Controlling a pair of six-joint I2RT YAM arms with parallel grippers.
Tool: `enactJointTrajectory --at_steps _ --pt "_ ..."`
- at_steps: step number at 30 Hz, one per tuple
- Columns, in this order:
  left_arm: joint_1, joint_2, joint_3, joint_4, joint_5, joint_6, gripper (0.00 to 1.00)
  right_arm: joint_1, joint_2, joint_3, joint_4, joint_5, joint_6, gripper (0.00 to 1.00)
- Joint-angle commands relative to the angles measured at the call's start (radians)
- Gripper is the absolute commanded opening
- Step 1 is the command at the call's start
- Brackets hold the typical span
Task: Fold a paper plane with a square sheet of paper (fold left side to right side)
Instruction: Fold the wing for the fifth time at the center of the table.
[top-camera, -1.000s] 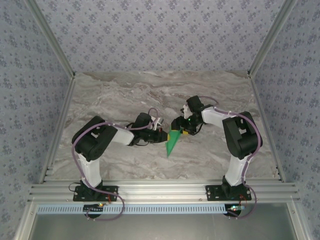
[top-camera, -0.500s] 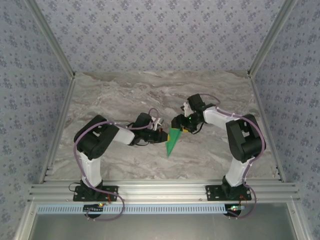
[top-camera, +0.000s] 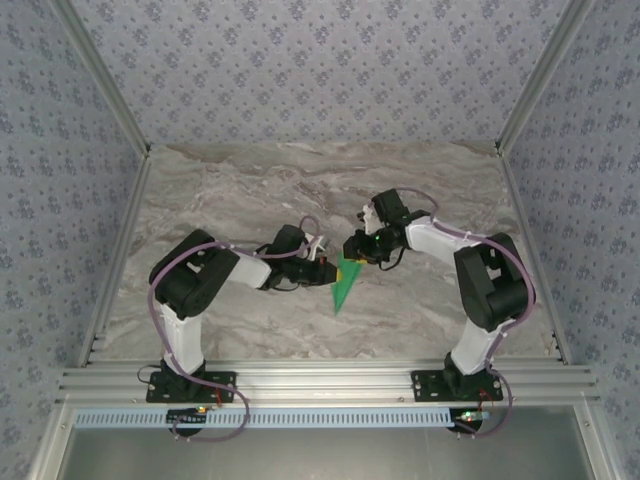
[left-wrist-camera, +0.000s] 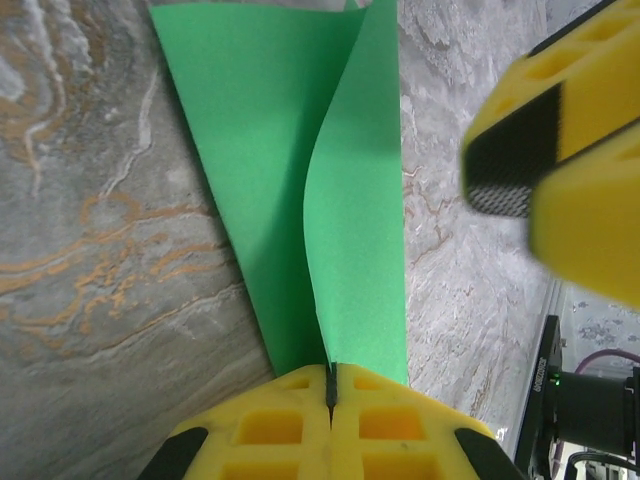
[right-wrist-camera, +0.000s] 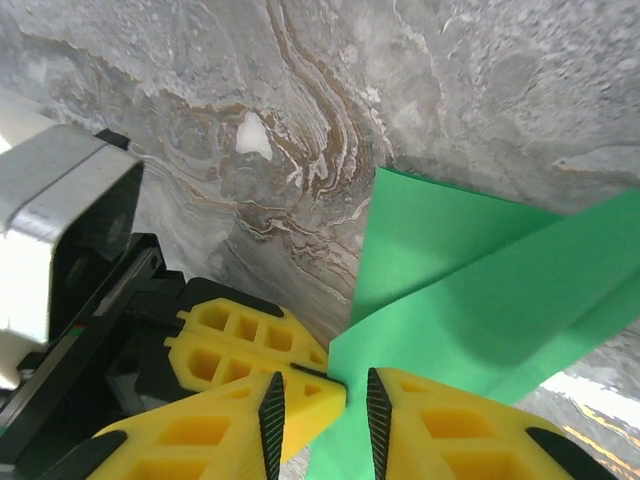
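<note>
The marble table (top-camera: 230, 190) takes most of the overhead view, and its near edge lies under the aluminium rail (top-camera: 320, 382) where both arms are bolted. The left arm (top-camera: 200, 280) and the right arm (top-camera: 485, 275) bend inward and meet near the middle of the table. Between them lies the green paper (top-camera: 345, 285), folded to a narrow pointed shape. Its tip points toward the rail, and its wide end is partly covered by the two claws. From above it is too small to tell how each claw stands. The left wrist camera gives more: the left gripper (left-wrist-camera: 330, 385) has its yellow fingers (left-wrist-camera: 390, 430) pressed together on a corner of the paper. One flap there rises in a soft curve above the flat layer, and the far edge is cut off by the frame. In the right wrist camera the right gripper (right-wrist-camera: 322, 415) has its jaws a little apart, with the paper below them, not pinched.
</note>
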Motion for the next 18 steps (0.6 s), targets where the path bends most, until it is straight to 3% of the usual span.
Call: enactJointTrajectory --at_steps 1,18 --pt "-0.018 0.023 0.032 -0.047 0.007 0.044 0.00 0.007 0.044 0.031 -0.012 0.010 0.006 0.29" --pt "-0.020 0.025 0.036 -0.061 -0.025 0.044 0.00 0.007 0.085 0.014 -0.038 0.062 -0.017 0.29"
